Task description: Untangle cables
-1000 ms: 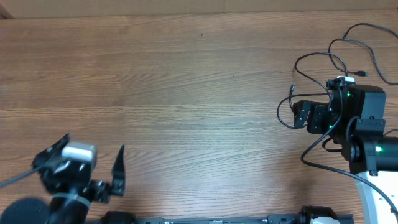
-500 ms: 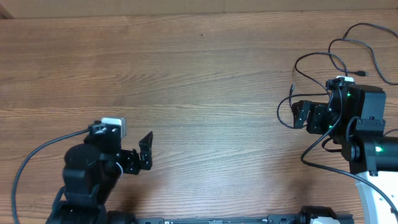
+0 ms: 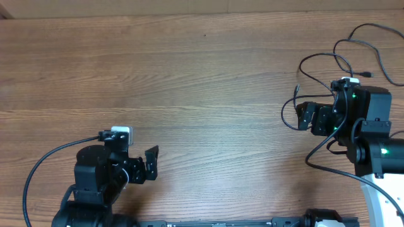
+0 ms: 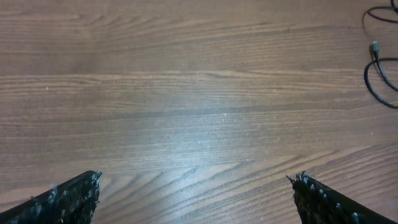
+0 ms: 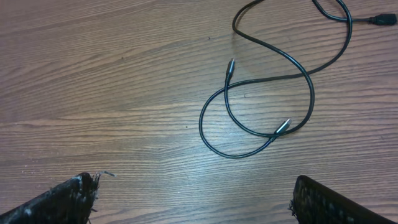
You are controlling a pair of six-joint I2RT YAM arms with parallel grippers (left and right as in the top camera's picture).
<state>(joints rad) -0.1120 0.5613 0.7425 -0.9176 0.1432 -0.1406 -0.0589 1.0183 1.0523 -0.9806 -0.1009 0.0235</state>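
Plainly, the untangling is judged not yet begun: the cables (image 3: 315, 57) are seen lying in loose, crossing loops at the far right of the bench (image 3: 189, 75), and nothing is held by either arm. From the right wrist view the cables (image 5: 311, 93) are shown most clearly – a thin black cord is curled into a ring that crosses itself, and 3 plug ends can be counted, among them a silver-tipped plug (image 5: 283, 127) resting against the ring and another plug (image 5: 230, 66) pointing up beside the crossing. At least 2 cords are therefore judged to be involved, though how they are interlaced farther out cannot be told. The right pincer (image 3: 304, 116) is set with its fingers wide apart, close by the loops but not touching them. The left pincer (image 3: 150, 165) is likewise spread wide and empty, over bare wood near the front left, well apart from the cords – only a corner of a loop (image 4: 367, 81) is caught in its wrist view. Everything is left to be done: a cord must be gripped, drawn free of the crossings, and laid apart from the rest.
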